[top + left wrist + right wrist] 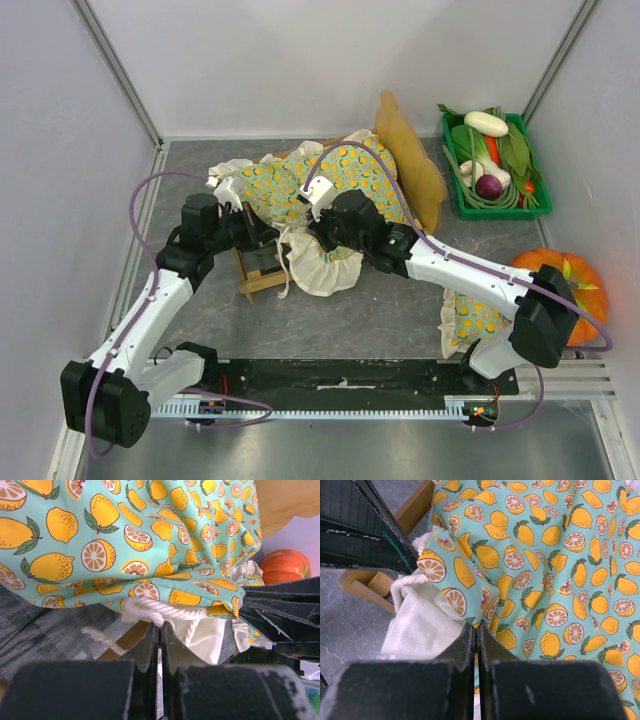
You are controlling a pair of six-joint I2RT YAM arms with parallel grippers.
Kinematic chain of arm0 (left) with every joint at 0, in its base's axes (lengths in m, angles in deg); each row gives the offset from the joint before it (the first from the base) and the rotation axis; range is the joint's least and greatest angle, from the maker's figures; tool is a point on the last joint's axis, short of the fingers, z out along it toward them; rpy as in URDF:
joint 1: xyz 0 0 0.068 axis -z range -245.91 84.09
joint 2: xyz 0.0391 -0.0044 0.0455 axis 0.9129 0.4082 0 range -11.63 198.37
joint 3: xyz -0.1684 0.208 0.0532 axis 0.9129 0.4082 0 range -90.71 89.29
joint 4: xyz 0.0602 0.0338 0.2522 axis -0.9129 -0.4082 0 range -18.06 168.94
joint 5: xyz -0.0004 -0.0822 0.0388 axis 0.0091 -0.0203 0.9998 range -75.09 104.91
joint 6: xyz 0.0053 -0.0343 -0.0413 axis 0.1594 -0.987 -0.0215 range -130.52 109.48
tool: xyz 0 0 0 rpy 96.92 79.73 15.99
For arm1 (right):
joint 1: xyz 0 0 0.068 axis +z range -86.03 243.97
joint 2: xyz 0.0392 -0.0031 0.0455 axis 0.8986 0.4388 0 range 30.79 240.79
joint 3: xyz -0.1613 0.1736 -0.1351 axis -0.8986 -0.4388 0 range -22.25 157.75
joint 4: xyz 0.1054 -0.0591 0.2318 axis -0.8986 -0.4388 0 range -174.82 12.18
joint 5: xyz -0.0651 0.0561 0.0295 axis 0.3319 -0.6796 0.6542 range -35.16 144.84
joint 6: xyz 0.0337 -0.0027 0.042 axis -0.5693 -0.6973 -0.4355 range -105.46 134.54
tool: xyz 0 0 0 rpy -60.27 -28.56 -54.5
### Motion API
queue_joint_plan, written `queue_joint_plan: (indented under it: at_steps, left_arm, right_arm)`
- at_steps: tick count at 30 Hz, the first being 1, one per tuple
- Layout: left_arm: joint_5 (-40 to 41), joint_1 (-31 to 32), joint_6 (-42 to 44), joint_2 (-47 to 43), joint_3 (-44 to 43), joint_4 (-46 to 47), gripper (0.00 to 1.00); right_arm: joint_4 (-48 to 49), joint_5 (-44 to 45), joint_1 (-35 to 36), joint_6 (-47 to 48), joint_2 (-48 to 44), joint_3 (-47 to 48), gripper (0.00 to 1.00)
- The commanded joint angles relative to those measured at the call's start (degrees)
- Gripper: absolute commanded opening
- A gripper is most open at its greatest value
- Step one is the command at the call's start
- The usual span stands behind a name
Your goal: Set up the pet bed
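Right gripper (475,630) jaws pressed together on the hem of the lemon-print blanket (350,175) (cream underside at their 9 o'clock). Left gripper (159,630) jaws together too, tips at the white rope trim (170,612) — probably pinching it. The pet bed (425,190) sits mid-table, mostly buried under the blanket — only headboard (400,130) at 2 o'clock and a foot corner (262,283) at 7 show.

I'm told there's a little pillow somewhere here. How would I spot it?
Start at the orange pumpkin at the far right. Just left of it, partly under the right arm, lies the small pillow. It shares the lemon print of the big blanket over the pet bed, but is far smaller and lies apart.
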Motion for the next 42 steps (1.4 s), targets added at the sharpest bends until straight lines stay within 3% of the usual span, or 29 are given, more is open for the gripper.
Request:
queue_joint_plan:
  at_steps: [1,10,19,22,29,42]
  left_arm:
    - [2.9,0.1,2.7,0.8,-1.2,-1.2,0.02]
    - [5.5,0.1,1.9,2.6,-0.1,-1.8,0.02]
    - [-0.9,0.1,1.1,-1.5,-7.3,-11.1,0.02]
    - [0.4,0.2,1.6,-2.2,-8.0,-13.1,0.02]
    - [3.6,0.1,4.0,2.3,-6.7,-12.6,0.02]
    - [10.6,0.1,5.7,10.8,-2.5,-1.8,0.02]
  right_arm:
    - [1.1,-0.3,-0.4,0.5,-1.6,1.6,0.00]
    - [0.7,0.2,-0.4,0.7,-1.7,1.7,0.00]
    - [0.7,0.4,-0.4,0.8,-1.4,2.0,0.00]
    - [0.8,0.2,-0.4,0.8,-1.1,2.2,0.00]
    - [0.7,-0.5,-0.4,0.5,-0.5,2.7,0.00]
    - [0.7,-0.7,-0.3,0.5,0.2,2.3,0.00]
